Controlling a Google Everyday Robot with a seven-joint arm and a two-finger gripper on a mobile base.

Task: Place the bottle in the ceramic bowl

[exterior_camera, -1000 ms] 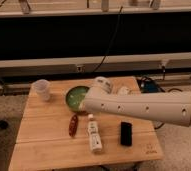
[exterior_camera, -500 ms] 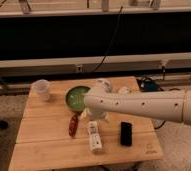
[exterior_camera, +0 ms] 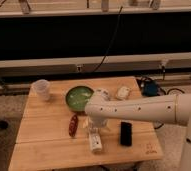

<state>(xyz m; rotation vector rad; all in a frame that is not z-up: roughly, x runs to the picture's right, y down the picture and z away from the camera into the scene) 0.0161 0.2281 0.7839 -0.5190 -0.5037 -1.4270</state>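
The bottle [exterior_camera: 94, 141] lies flat on the wooden table [exterior_camera: 44, 142], white with a pale label, near the front middle. The ceramic bowl [exterior_camera: 78, 97] is green and sits behind it, toward the table's back middle. My gripper [exterior_camera: 97, 125] comes in from the right on a white arm [exterior_camera: 144, 109] and hangs right over the bottle's far end, hiding that end. It is in front of the bowl.
A translucent plastic cup [exterior_camera: 41, 89] stands at the back left. A red-brown oblong object [exterior_camera: 73, 125] lies left of the bottle and a black flat rectangle [exterior_camera: 125, 133] lies to its right. Two small white objects [exterior_camera: 122, 92] lie behind the arm.
The arm has swung down and toward the front, bringing my gripper from beside the bowl to just over the bottle's far end. The bottle has not moved.
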